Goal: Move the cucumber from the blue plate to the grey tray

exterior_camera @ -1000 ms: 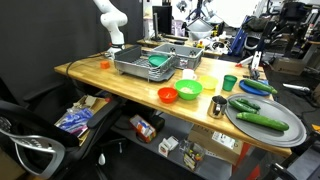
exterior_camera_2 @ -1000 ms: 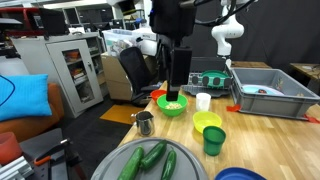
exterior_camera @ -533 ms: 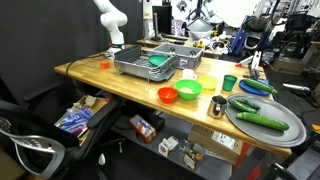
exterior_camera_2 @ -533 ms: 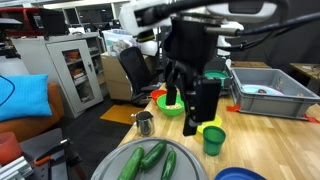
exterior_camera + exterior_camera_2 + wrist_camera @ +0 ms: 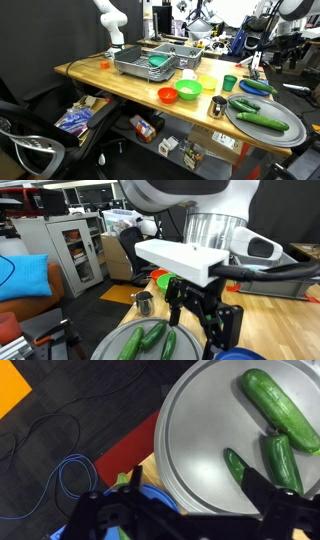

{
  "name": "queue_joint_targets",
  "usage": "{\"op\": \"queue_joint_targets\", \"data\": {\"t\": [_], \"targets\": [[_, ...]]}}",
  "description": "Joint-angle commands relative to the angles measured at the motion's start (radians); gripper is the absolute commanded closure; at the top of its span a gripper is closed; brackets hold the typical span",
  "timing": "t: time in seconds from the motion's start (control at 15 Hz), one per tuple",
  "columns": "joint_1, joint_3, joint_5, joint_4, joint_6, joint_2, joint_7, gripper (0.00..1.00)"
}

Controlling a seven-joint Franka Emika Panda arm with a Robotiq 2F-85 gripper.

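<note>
The grey tray (image 5: 195, 440) fills the right half of the wrist view and holds one thick cucumber (image 5: 280, 408) and two slender ones (image 5: 283, 460). It also shows in both exterior views (image 5: 290, 131) (image 5: 112, 348). The blue plate (image 5: 262, 90) sits behind the tray with a slender dark green cucumber (image 5: 256, 86) on it. Only its rim shows in the wrist view (image 5: 160, 500) and in an exterior view (image 5: 240, 354). My gripper (image 5: 190, 520) is open and empty. It hangs above the near edge of the tray and the plate, as an exterior view (image 5: 203, 320) shows.
A green cup (image 5: 230, 83), a metal cup (image 5: 218, 105), a red bowl (image 5: 167, 95) and a green bowl (image 5: 188, 91) stand mid-table. A grey dish rack (image 5: 148, 62) is at the back. The table edge runs beside the tray, with dark floor and cables (image 5: 70, 470) below.
My gripper has moved down and a little across above the tray and blue plate, and now looms large in an exterior view. The objects have not moved.
</note>
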Motion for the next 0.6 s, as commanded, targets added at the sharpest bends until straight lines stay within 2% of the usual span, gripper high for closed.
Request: {"op": "queue_joint_targets", "data": {"t": [0.0,0.4,0.53], "targets": [[-0.014,0.015,-0.004,0.002,-0.002,0.003,0.003,0.00],[-0.015,0.017,0.006,0.003,-0.003,-0.005,0.001,0.00],[-0.011,0.011,-0.024,0.000,0.049,0.009,0.029,0.00]]}}
